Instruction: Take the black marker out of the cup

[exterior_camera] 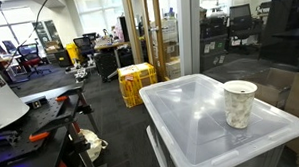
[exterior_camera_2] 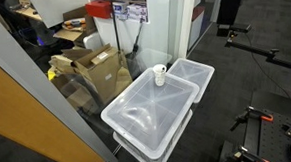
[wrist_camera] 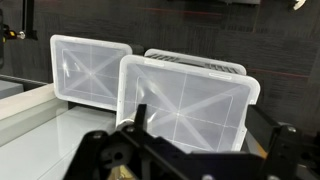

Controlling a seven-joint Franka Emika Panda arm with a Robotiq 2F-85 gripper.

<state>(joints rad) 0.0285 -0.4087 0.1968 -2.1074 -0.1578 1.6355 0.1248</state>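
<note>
The cup [exterior_camera: 239,103] is a white cup with a mottled grey pattern. It stands upright on a translucent plastic bin lid [exterior_camera: 196,117] and shows small in both exterior views [exterior_camera_2: 160,76]. No black marker shows above its rim, so the marker is hidden or out of view. The arm shows only in part, at the edge of both exterior views. In the wrist view my gripper [wrist_camera: 200,125] is open and empty, its two dark fingers spread wide. It faces the translucent bins [wrist_camera: 185,100]. The cup shows only in part in the wrist view, mostly hidden behind the left finger.
A second translucent bin [exterior_camera_2: 192,75] stands behind the cup's bin. Yellow crates [exterior_camera: 137,84] sit on the floor beyond. Cardboard boxes [exterior_camera_2: 93,68] stand behind a glass partition. Black stands and cables [exterior_camera: 51,127] are beside the bin.
</note>
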